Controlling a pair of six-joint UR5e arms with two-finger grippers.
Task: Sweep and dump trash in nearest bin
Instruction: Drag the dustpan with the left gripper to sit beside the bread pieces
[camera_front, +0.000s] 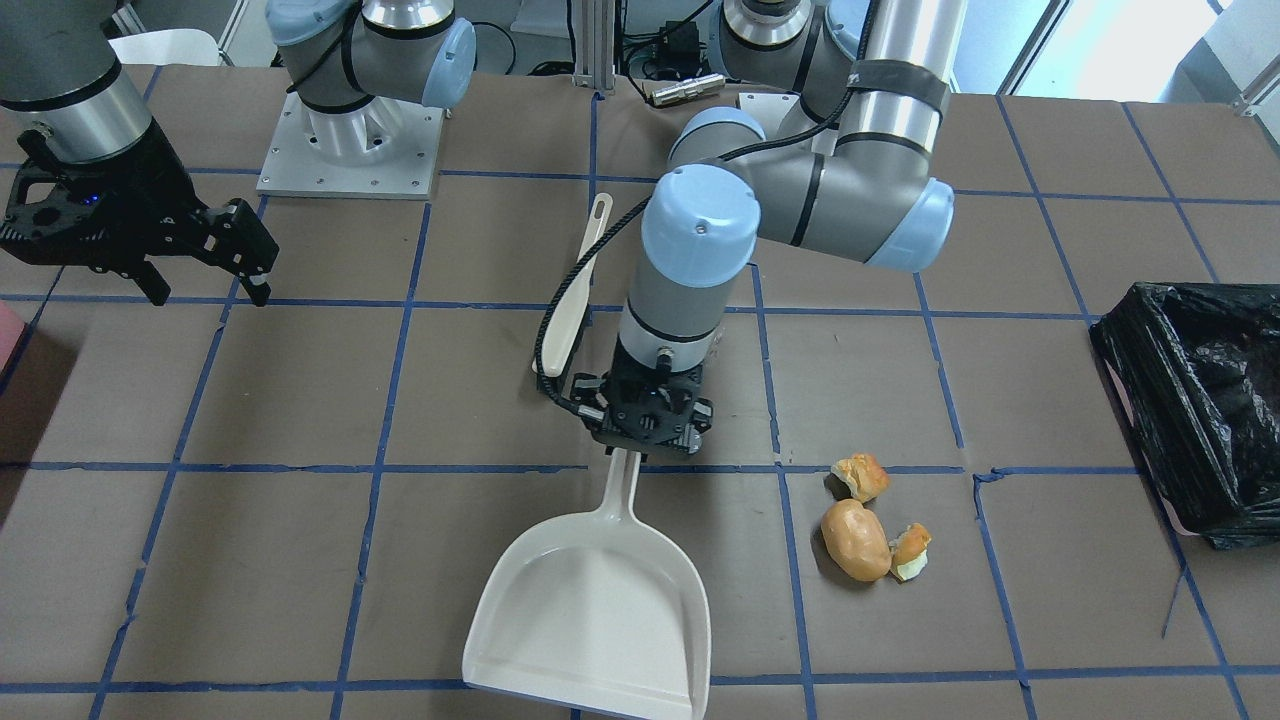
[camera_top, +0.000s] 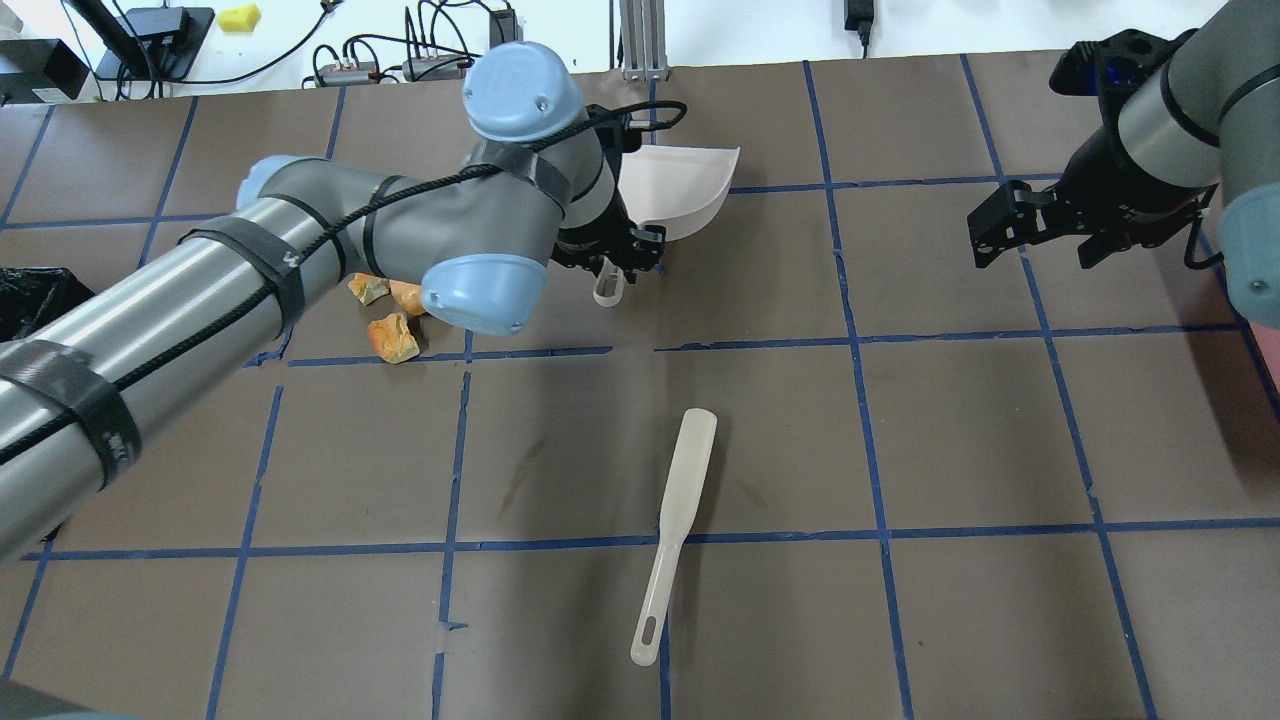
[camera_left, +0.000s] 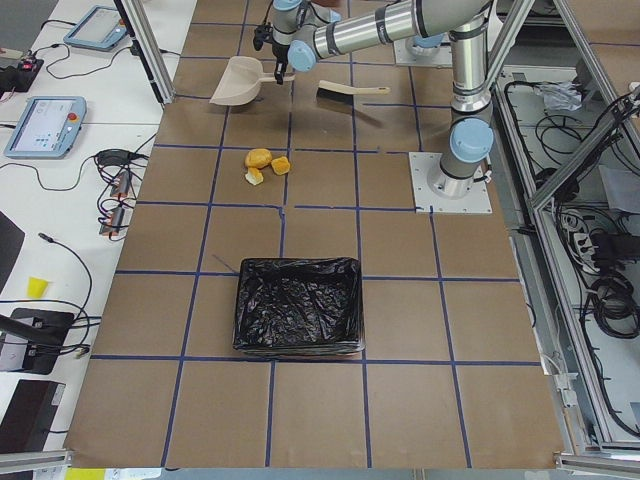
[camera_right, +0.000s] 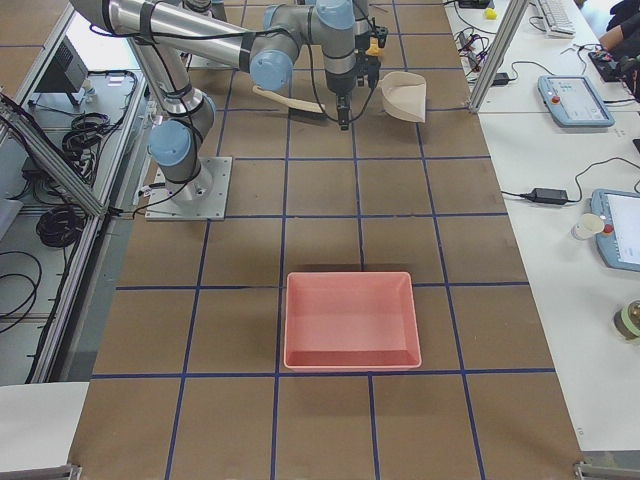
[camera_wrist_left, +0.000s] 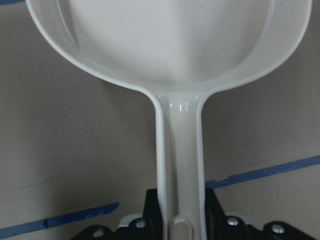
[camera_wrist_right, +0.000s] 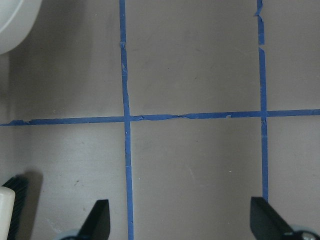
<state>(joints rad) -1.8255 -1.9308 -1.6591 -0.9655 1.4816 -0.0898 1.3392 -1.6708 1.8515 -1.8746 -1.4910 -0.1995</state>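
The trash is three bread pieces: an oval roll (camera_front: 855, 540) and two torn chunks (camera_front: 862, 476) (camera_front: 912, 550), together on the brown table and also in the overhead view (camera_top: 395, 335). My left gripper (camera_front: 630, 450) is shut on the handle of a cream dustpan (camera_front: 590, 620), whose mouth faces away from the robot; the left wrist view shows the dustpan (camera_wrist_left: 175, 40) holding nothing. The bread lies beside the pan, toward the black-lined bin (camera_front: 1200, 400) at the table's left end. My right gripper (camera_front: 208, 285) hangs open with nothing in it, far off, above bare table (camera_wrist_right: 182, 220).
A cream brush (camera_top: 680, 500) lies loose on the table near the robot's side of the centre. A pink tray-like bin (camera_right: 350, 318) without a liner stands at the table's right end. Blue tape lines grid the brown table cover (camera_top: 960, 420).
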